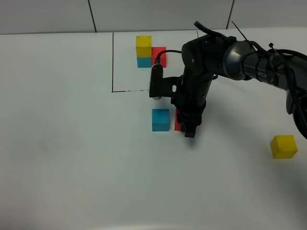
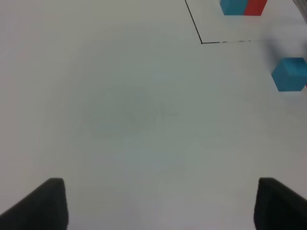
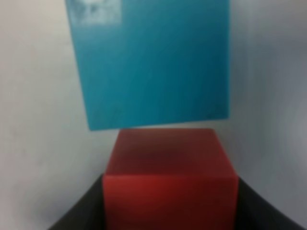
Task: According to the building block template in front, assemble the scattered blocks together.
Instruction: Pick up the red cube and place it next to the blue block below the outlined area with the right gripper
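Observation:
The building block template (image 1: pixel 149 51), yellow on cyan-blue with red alongside, stands inside a thin black outline (image 1: pixel 112 62) at the back; its lower cubes show in the left wrist view (image 2: pixel 242 6). My right gripper (image 1: pixel 188 125) is shut on the red cube (image 1: pixel 178 120), low on the table, right beside the cyan-blue cube (image 1: pixel 160 120). In the right wrist view the red cube (image 3: pixel 170 177) sits between the fingers and nearly meets the cyan-blue cube (image 3: pixel 151 62). The yellow cube (image 1: pixel 283 146) lies alone at the far right. My left gripper (image 2: pixel 160 206) is open and empty over bare table.
The white table (image 1: pixel 72 143) reaches a tiled wall at the back. The right arm (image 1: pixel 240 60) stretches in from the right edge, above the space between the template and the loose cubes. The cyan-blue cube also shows in the left wrist view (image 2: pixel 290 74).

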`<state>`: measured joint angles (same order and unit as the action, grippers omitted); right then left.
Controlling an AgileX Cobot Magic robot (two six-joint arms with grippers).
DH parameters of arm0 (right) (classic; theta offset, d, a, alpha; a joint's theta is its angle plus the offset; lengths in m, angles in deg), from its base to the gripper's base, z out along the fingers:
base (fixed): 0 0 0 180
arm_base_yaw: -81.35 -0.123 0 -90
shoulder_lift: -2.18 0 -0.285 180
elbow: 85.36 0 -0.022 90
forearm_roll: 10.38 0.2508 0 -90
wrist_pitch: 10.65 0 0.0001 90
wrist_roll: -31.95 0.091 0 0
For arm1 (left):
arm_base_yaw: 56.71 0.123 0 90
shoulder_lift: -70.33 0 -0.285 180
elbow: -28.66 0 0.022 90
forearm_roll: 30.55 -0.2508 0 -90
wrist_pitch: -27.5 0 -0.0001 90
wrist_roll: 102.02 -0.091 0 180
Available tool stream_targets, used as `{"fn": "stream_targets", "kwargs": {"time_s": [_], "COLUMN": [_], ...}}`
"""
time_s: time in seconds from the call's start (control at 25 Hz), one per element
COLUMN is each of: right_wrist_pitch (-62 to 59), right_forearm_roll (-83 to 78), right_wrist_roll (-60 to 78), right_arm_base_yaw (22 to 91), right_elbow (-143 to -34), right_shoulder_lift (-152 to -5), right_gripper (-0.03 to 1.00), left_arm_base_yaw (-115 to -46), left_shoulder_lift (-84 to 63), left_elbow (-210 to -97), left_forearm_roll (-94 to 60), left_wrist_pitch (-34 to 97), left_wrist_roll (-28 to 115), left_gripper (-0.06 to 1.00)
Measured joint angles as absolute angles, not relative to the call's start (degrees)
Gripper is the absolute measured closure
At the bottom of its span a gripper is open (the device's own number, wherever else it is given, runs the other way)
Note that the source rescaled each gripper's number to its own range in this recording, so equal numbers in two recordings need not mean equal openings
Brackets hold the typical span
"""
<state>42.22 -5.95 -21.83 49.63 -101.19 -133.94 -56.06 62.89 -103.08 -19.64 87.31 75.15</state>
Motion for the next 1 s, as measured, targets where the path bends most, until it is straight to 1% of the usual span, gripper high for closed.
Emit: {"fn": "stream_targets", "kwargs": {"time_s": [1.0], "right_wrist_pitch": [41.78], "right_forearm_roll": [-5.75], "right_wrist_roll": [-24.16], "right_arm_base_yaw": [48.62], "right_elbow": [-101.47], "right_shoulder_lift": [-134.35], "right_gripper": [0.95], "left_arm_base_yaw": [-56.06], "left_shoulder_lift": [62.89], "left_elbow": [-103.08], "left_forearm_roll": [-19.64], "left_wrist_pitch": [87.31], "left_wrist_roll": [75.09], "left_gripper": [-0.02]}}
